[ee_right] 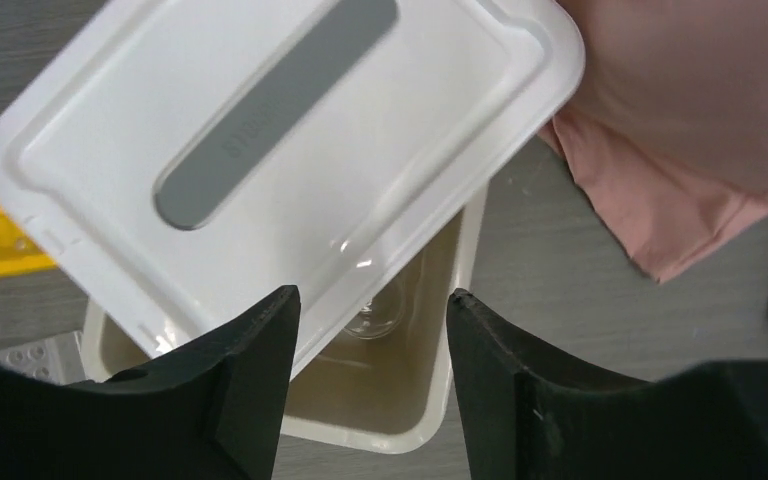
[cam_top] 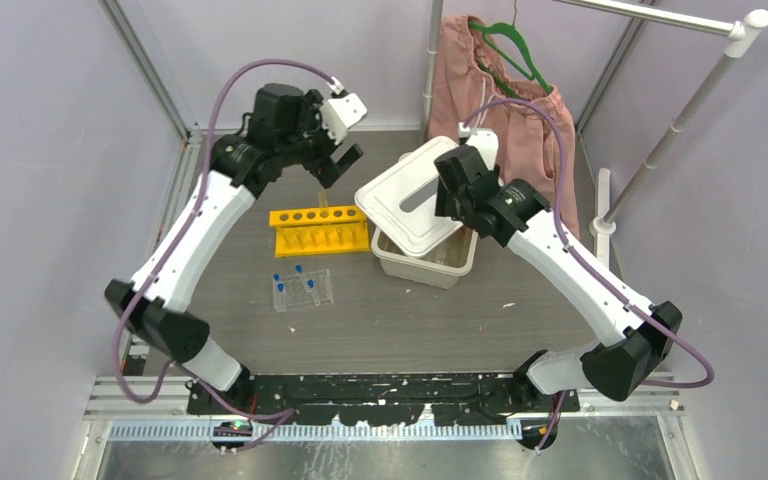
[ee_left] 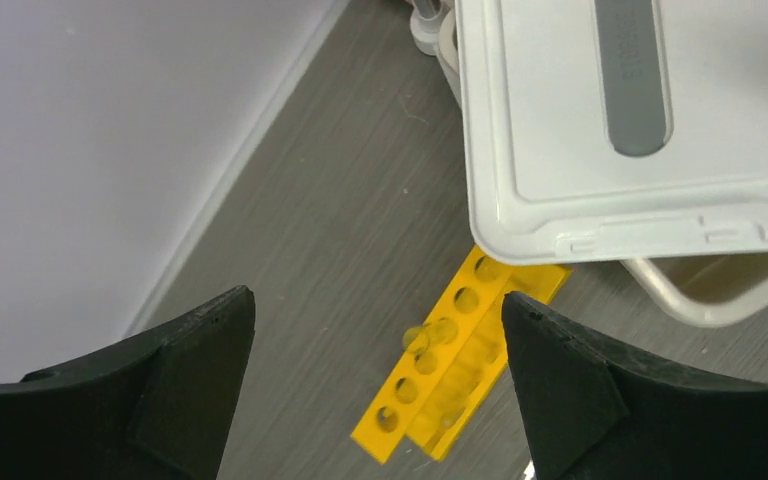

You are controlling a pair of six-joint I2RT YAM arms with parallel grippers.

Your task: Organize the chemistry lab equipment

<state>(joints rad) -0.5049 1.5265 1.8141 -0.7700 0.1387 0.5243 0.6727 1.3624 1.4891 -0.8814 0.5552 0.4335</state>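
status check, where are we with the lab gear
Left gripper open, empty, above yellow tube rack. Right gripper open over white lid. Lid askew on bin, partly covering it; glassware inside.

**Table layout from above**

At frame centre, a six-hole tube rack [cam_top: 320,230], with a bin [cam_top: 425,262] just to its right. Resting askew over that bin, a lid [cam_top: 412,195], covering the upper-left part and leaving the lower edge exposed. Inside, under the lid's rim, possibly a piece of glassware [ee_right: 375,315]. Below the tube rack and apart from it, a grid rack [cam_top: 303,291] holding a few capped tubes [cam_top: 298,270] upright. At upper right, behind the bin, shorts [cam_top: 520,120] on a hanger [cam_top: 512,45].
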